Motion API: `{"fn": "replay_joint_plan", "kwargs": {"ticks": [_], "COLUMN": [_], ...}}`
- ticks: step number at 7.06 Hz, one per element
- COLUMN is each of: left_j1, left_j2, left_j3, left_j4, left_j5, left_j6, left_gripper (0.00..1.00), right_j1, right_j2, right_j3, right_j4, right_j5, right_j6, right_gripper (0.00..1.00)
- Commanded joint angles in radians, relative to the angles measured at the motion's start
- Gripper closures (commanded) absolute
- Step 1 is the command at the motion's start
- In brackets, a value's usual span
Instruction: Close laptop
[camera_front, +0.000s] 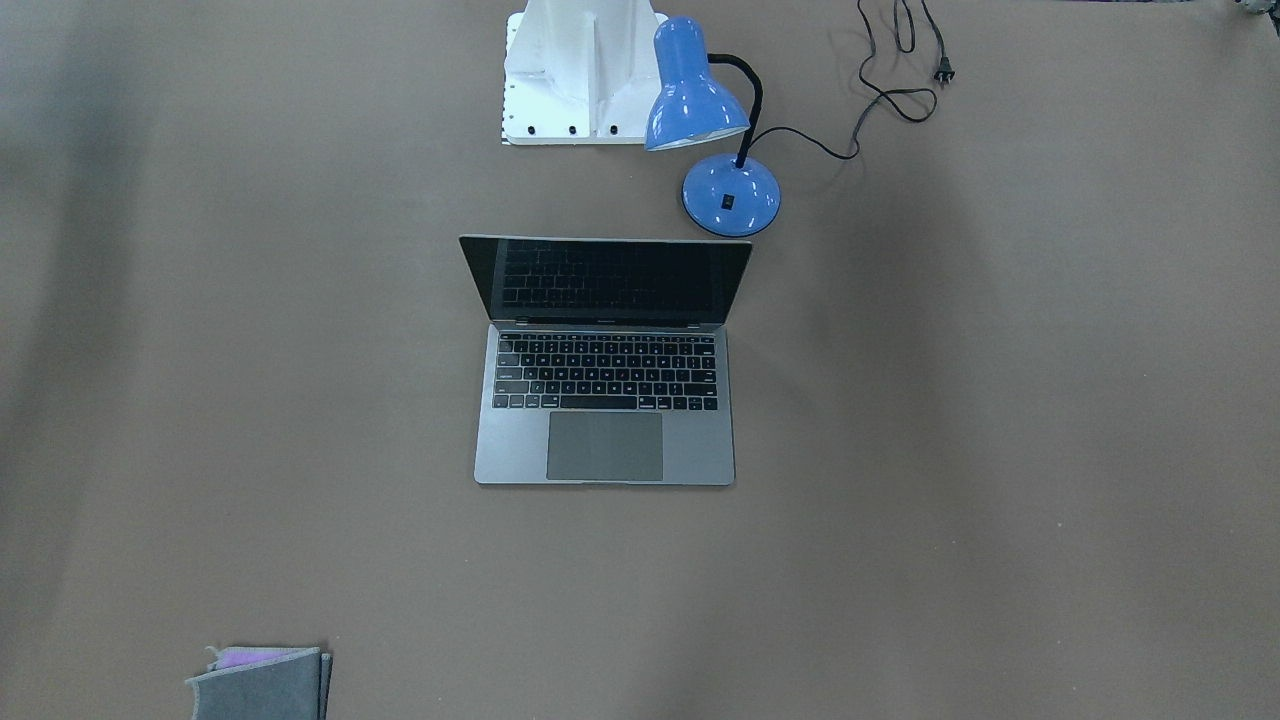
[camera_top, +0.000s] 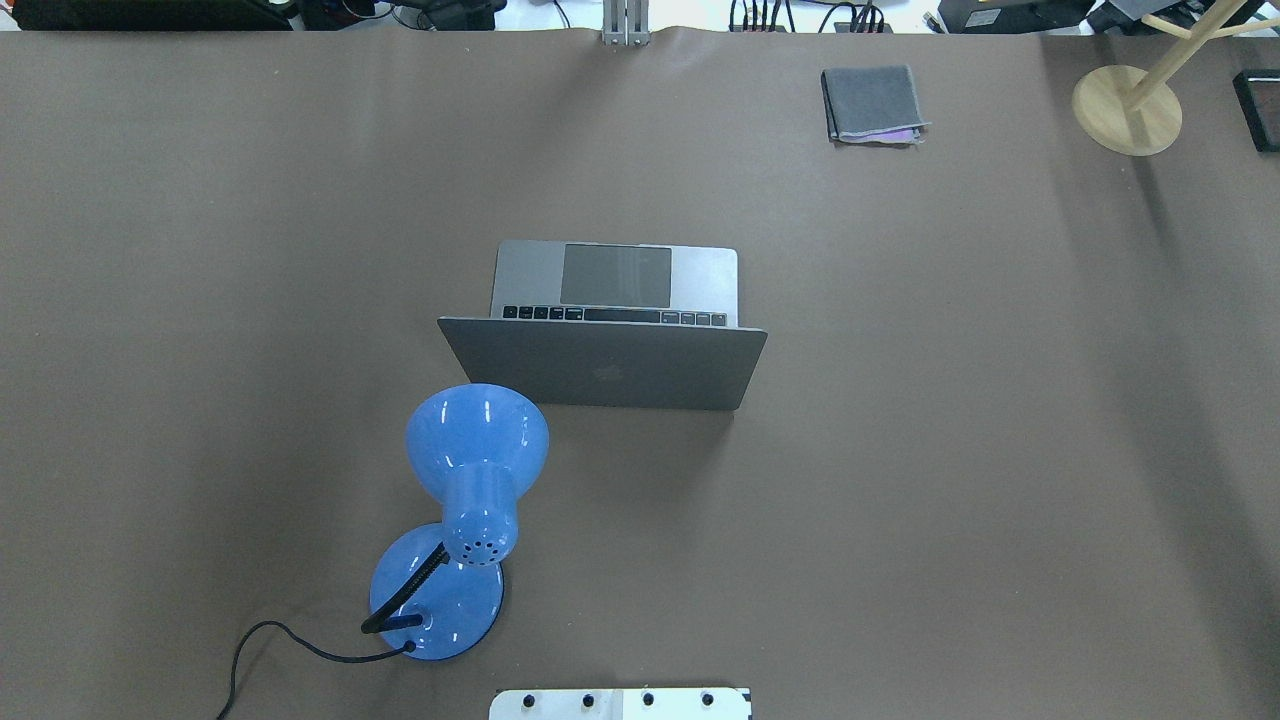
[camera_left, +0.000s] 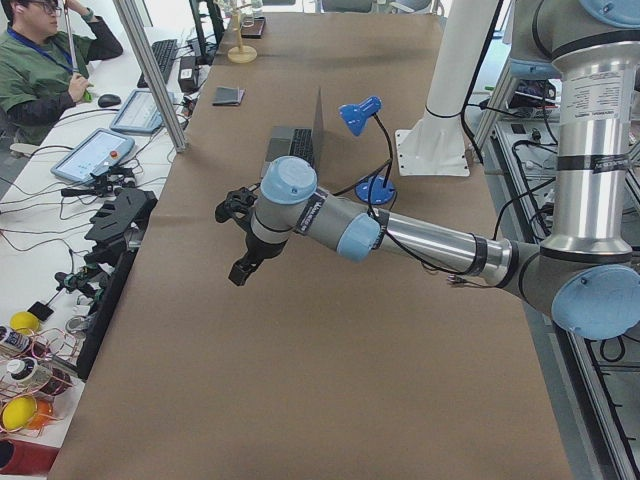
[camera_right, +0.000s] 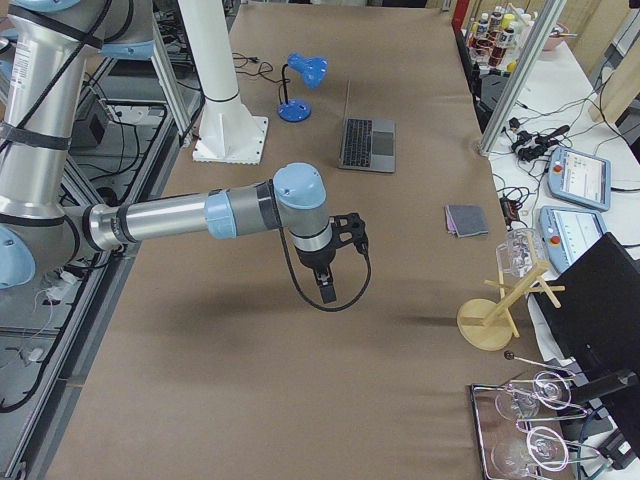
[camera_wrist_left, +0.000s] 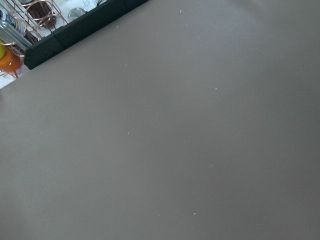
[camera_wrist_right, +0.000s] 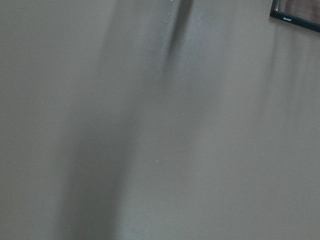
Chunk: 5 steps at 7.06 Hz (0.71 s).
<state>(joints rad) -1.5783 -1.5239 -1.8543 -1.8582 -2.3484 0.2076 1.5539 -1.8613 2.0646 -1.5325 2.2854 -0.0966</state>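
The space-grey laptop (camera_front: 605, 400) stands open in the middle of the table, its dark screen upright. In the overhead view I see the back of its lid (camera_top: 603, 365) with the dark logo. It also shows in the exterior left view (camera_left: 296, 145) and the exterior right view (camera_right: 367, 142). My left gripper (camera_left: 243, 268) hangs above bare table far from the laptop, seen only from the side. My right gripper (camera_right: 326, 288) also hangs above bare table far from the laptop. I cannot tell whether either is open or shut. Both wrist views show mostly brown table.
A blue desk lamp (camera_top: 470, 480) stands beside the laptop on my left, its black cord (camera_front: 890, 90) trailing on the table. A folded grey cloth (camera_top: 872, 103) lies at the far right. A wooden stand (camera_top: 1127, 108) is at the far right corner. The white arm base (camera_front: 575, 70) is behind the laptop.
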Motion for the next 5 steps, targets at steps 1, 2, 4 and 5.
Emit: {"fn": "replay_joint_plan", "kwargs": {"ticks": [1,2,4,5], "left_j1": [0.000,0.000,0.001,0.004], "left_j2": [0.001,0.001,-0.016,-0.038], "left_j3": [-0.002,-0.002,-0.006,-0.011], "left_j4": [-0.019,-0.019,-0.016,-0.018], "left_j5": [0.000,0.000,-0.125,-0.203], "left_j6": [-0.001,-0.004,-0.140,-0.252], "left_gripper": [0.02,0.02,0.02,0.02], "right_j1": [0.000,0.000,-0.002,-0.005], "right_j2": [0.001,0.001,0.007,0.013], "right_j3": [0.011,0.011,0.032,0.057], "right_j4": [0.000,0.000,0.002,0.002], "right_j5": [0.000,0.002,0.034,0.110], "right_j6": [0.015,0.015,0.091,0.169], "right_gripper": [0.00,0.00,0.00,0.02]}}
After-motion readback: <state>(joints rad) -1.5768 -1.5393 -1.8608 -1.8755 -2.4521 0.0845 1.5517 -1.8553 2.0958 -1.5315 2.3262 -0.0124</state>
